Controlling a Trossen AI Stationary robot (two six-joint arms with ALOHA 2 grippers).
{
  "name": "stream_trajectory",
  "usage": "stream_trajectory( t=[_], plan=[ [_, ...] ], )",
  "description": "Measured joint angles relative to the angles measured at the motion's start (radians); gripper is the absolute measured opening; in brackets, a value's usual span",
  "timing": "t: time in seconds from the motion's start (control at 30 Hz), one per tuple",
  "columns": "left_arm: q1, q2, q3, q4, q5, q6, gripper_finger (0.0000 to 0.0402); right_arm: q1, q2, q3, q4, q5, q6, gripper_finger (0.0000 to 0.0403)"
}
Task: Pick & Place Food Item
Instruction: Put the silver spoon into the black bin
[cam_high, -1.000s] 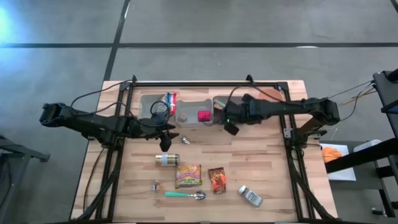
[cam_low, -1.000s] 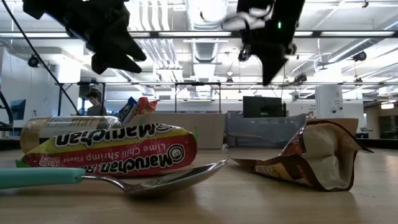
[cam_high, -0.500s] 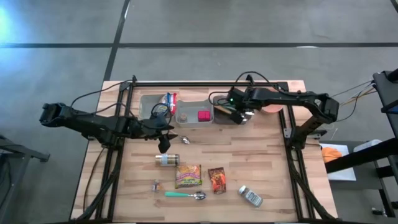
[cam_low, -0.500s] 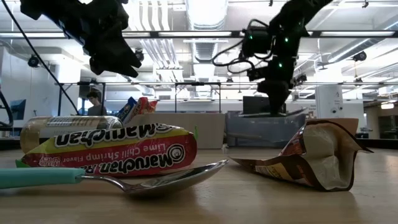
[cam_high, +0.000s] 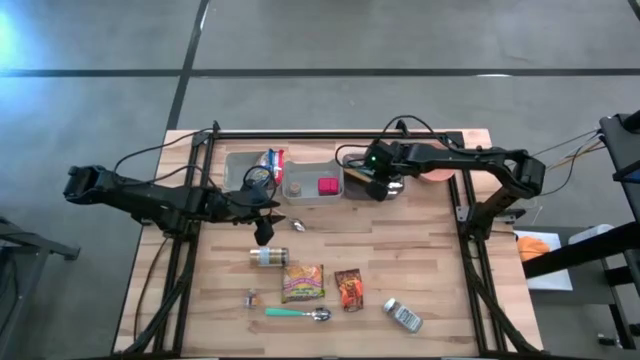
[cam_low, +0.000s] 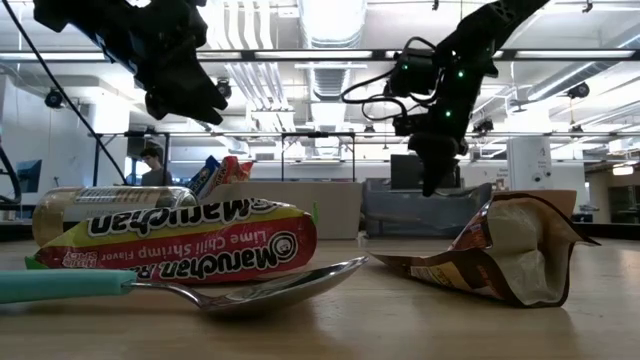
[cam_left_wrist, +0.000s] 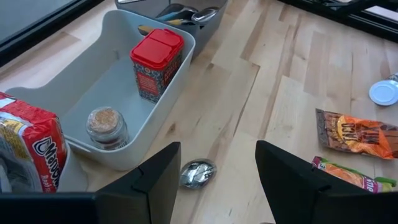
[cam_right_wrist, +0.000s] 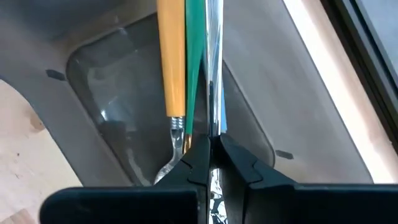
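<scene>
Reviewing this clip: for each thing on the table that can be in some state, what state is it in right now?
left gripper: open, empty, above a metal spoon.
right gripper: shut, over the grey cutlery tray.
red-lidded container: upright, lid closed, in the white bin.
small jar: upright in the bin.
ramen packet: sealed, lying flat.
brown pouch: sealed, on its side.

A teal-handled spoon (cam_high: 296, 314) lies near the wooden table's (cam_high: 440, 270) front edge, a small foil-wrapped piece (cam_high: 250, 298) sits just beyond its handle end, orange- and green-handled utensils (cam_right_wrist: 177, 59) rest in a dark grey tray (cam_right_wrist: 106, 93), and a person (cam_low: 152, 165) stands far behind
</scene>
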Motion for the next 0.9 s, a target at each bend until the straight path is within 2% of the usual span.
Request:
stream_trajectory(
  t=[0.53, 0.9],
  plan=[
    [0.000, 0.000, 0.000, -0.012, 0.000, 0.000, 0.0213, -0.014, 0.132, 0.010, 0.025, -0.003, -0.026, 0.0008],
    [0.000, 0.000, 0.000, -0.031, 0.000, 0.003, 0.0213, -0.020, 0.142, 0.013, 0.036, -0.003, -0.025, 0.0008]
  ],
)
